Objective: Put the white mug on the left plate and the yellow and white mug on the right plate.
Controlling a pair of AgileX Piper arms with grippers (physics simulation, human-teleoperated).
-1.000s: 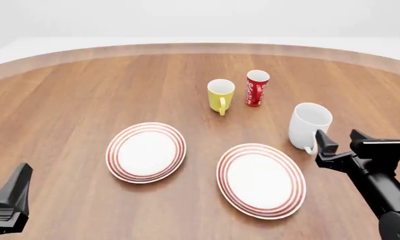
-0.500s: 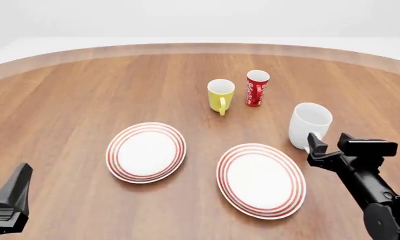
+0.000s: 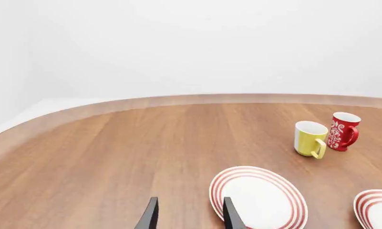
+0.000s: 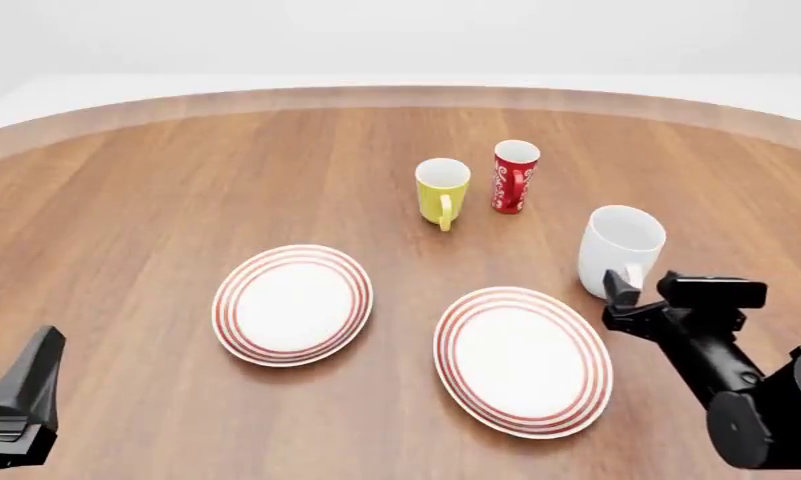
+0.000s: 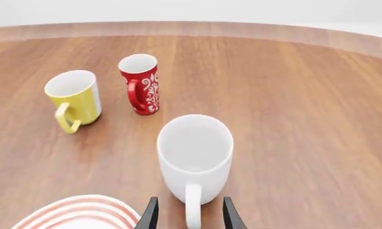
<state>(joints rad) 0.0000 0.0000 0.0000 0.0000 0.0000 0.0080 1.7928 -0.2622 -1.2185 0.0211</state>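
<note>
Looking down from the front camera, you have the white mug (image 4: 622,246) standing upright on the table (image 4: 173,190), off to the right and just beyond the far right edge of the right plate (image 4: 523,361). Its loop handle faces back toward your right gripper (image 4: 642,293), which sits low right in front of the mug. In the right wrist view the fingers (image 5: 150,213) stand apart, one on each side of the handle, and the handle lies in the gap between them; you cannot tell from these pictures whether either finger touches it.

Farther back near the middle of the table, the yellow and white mug (image 4: 442,192) stands upright with its handle turned toward you. A red mug (image 4: 514,176) with a white pattern stands just beside it on its right; the right wrist view shows that one has a handle too. Both are well apart from the white mug.

The left plate (image 4: 293,304) lies flat, left of centre, near the right plate but not touching it. Both plates carry nothing.

Your left gripper (image 4: 24,395) hangs at the near left corner of the front view, well apart from everything. In its wrist view the fingers (image 3: 151,217) are parted with only bare table between them.
</note>
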